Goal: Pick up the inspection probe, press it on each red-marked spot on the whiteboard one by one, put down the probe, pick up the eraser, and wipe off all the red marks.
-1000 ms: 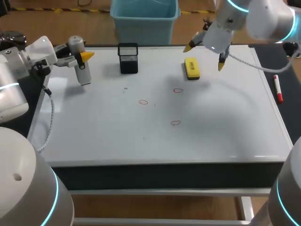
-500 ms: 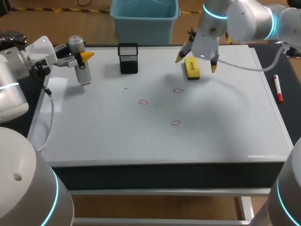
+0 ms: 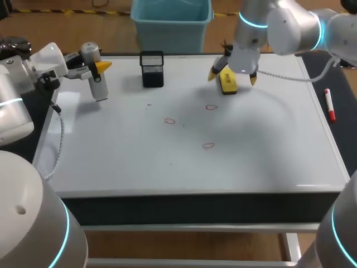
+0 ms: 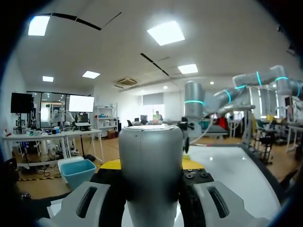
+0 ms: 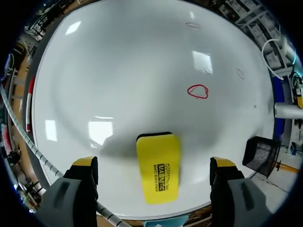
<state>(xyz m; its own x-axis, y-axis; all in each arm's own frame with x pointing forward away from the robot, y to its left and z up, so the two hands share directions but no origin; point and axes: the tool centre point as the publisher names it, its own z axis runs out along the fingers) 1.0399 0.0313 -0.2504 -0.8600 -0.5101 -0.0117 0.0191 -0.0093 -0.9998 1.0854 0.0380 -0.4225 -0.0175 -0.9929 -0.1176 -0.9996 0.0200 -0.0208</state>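
Eraser (image 5: 158,168) lies under right claw (image 5: 154,164), centred between spread fingers (image 5: 85,164), long axis square to closing line. Left claw (image 4: 150,166) pinches probe (image 4: 150,151).

Head view: fixed, high behind the robot, looking down on the whole surface (image 3: 268,167). Left wrist view: level, facing out across the room. Right wrist view: close above the eraser (image 5: 158,168), which the head view shares.

A robotics lab: left arm (image 3: 14,109) and right arm (image 3: 290,23) flank a whiteboard (image 3: 262,156).
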